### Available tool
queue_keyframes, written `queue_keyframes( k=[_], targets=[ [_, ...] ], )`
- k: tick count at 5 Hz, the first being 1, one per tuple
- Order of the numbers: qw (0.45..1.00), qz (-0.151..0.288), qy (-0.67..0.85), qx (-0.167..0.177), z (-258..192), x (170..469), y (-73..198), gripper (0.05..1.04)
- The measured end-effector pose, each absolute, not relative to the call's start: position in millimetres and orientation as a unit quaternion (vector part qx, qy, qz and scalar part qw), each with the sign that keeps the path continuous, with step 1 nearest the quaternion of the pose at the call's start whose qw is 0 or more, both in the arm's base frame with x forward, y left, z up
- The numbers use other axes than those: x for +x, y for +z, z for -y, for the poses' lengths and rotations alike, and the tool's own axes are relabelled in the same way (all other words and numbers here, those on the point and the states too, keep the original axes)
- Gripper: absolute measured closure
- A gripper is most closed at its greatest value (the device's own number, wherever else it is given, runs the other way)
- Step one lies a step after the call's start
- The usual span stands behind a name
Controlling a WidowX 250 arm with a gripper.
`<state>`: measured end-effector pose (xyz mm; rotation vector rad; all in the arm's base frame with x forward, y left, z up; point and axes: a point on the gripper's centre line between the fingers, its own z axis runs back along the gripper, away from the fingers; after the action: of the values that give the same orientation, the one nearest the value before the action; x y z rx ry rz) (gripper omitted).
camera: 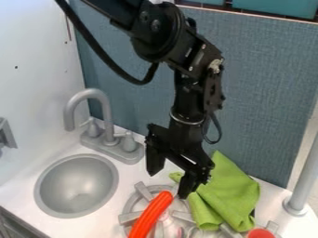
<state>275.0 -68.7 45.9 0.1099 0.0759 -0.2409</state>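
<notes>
While the black gripper (168,186) hangs down by the stove ring (129,217), its jaws are wide apart. One side is close to the orange stick (152,214), which lies over the ring. A crumpled green cloth (233,193) is right by that side too; I can't tell if they touch. The round sink (77,186) and grey tap (93,94) are at the left of the white bench (68,228).

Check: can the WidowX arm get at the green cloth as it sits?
Probably yes. The open gripper hangs right by the green cloth, and I see nothing lying on top; the orange object sits off to the cloth's side.
</notes>
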Motion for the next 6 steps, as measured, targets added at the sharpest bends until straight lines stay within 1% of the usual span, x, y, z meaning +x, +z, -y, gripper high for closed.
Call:
queue_keyframes(
  k=[1,2,3,4,5,6],
  targets=[
    [0.99,-0.051,-0.121,0.056,69,272,38,0.083],
    [0.985,-0.039,-0.159,0.045,93,279,32,0.083],
    [0.975,-0.028,-0.22,0.032,131,290,21,0.083],
    [0.966,-0.024,-0.257,0.025,158,303,8,0.083],
    [0.954,-0.046,-0.294,0.024,183,311,-10,0.083],
    [0.95,-0.062,-0.305,0.023,189,313,-22,0.083]
  ],
)
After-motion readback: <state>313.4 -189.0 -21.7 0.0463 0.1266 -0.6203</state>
